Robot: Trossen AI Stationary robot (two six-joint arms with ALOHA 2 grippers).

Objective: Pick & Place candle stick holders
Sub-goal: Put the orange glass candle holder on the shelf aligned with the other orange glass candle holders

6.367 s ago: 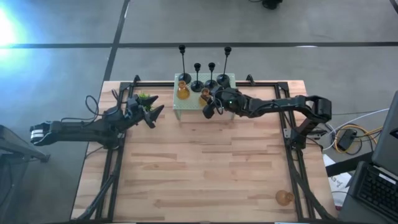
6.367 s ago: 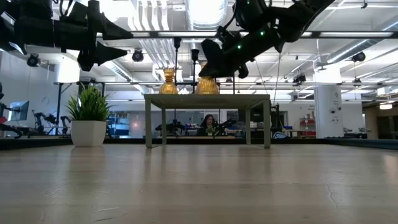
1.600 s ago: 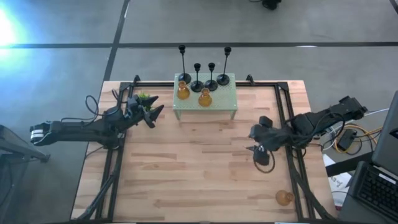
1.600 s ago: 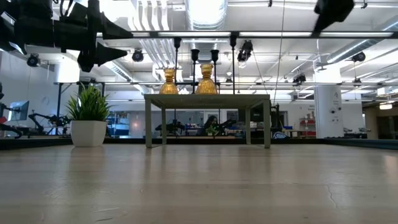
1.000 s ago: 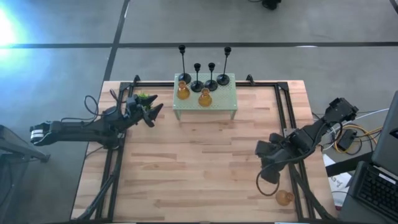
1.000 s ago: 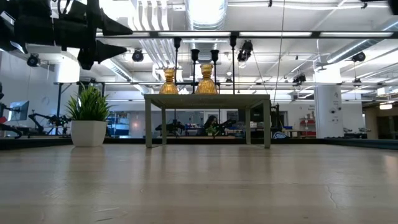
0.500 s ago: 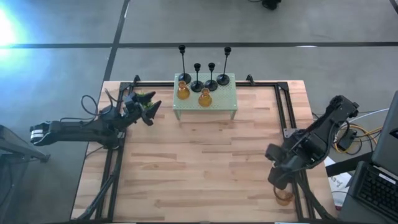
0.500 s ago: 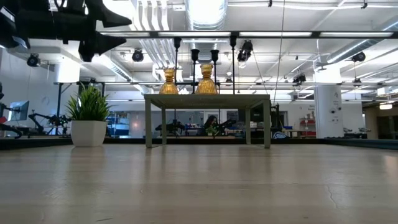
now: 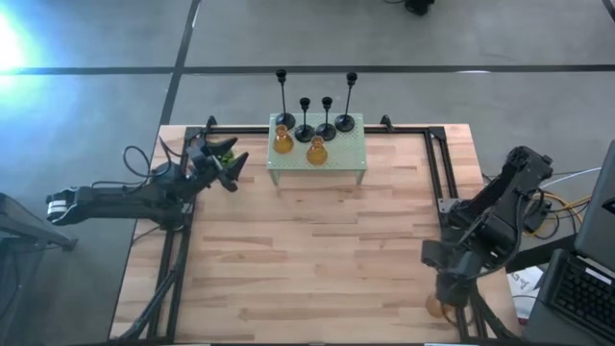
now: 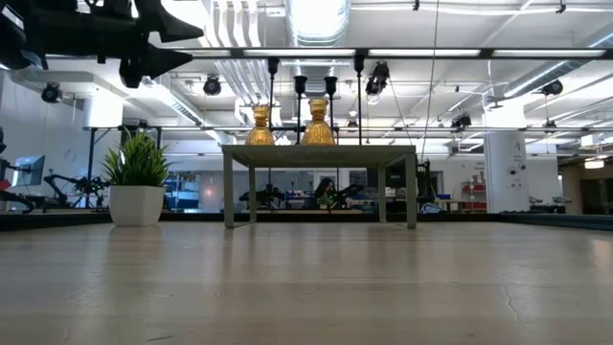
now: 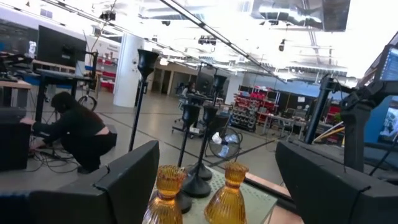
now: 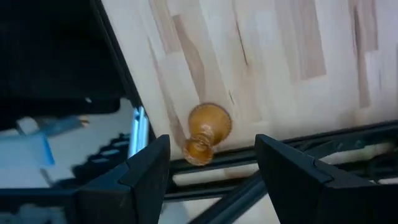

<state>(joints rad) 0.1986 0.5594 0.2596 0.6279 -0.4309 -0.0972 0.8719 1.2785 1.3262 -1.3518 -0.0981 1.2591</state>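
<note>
Four black candle stick holders [image 9: 327,117] and two amber glass ones [image 9: 316,150] stand by their bases on the pale green stand [image 9: 338,154] at the table's far middle. They also show in the low view [image 10: 318,123] and the left wrist view [image 11: 227,199]. A third amber holder [image 12: 206,132] sits on the wood near the table's near right corner. My right gripper [image 9: 445,288] hovers above it, open, with the holder between the fingers' lines and untouched. My left gripper [image 9: 233,171] is open and empty in the air left of the stand.
A small green potted plant [image 9: 223,149] stands just behind my left gripper, left of the stand [image 10: 137,182]. Black frame rails [image 9: 452,240] run along the table's left and right sides, one right beside the lone amber holder [image 12: 267,174]. A person crouches in the room beyond [image 11: 74,134].
My right gripper has swung toward the table's near right corner and come over the lone amber holder, fingers opening wider. My left gripper has risen a little beside the plant.
</note>
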